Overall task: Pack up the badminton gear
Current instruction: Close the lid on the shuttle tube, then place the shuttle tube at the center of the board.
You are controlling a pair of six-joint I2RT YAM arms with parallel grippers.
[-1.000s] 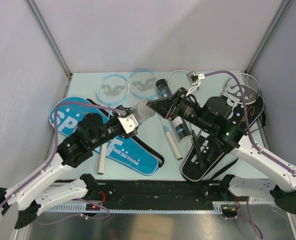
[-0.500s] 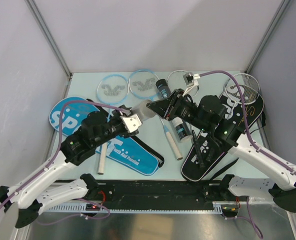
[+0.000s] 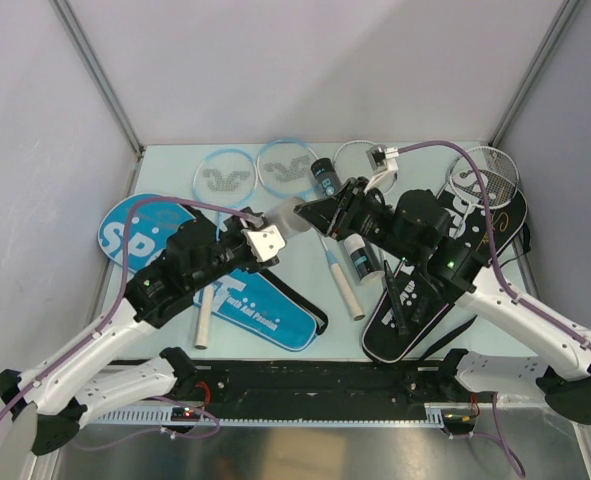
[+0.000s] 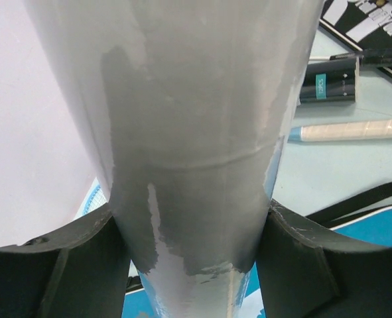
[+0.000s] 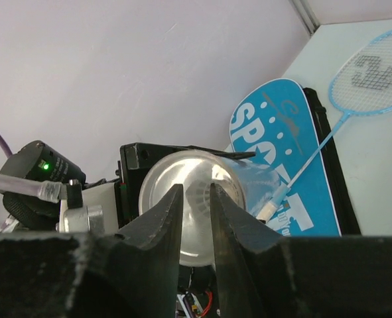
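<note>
Left gripper (image 4: 194,260) clamps white tube (image 4: 196,99); right gripper (image 5: 196,199), narrow, meets its capped end.

Smooth glossy plastic tube (image 4: 196,132); matt tabletop (image 4: 355,165)

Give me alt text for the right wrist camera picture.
The right gripper, fingers slightly apart, points at the capped end of a clear tube that the left gripper holds. Behind lie a blue racket cover and a light-blue racket.
</note>
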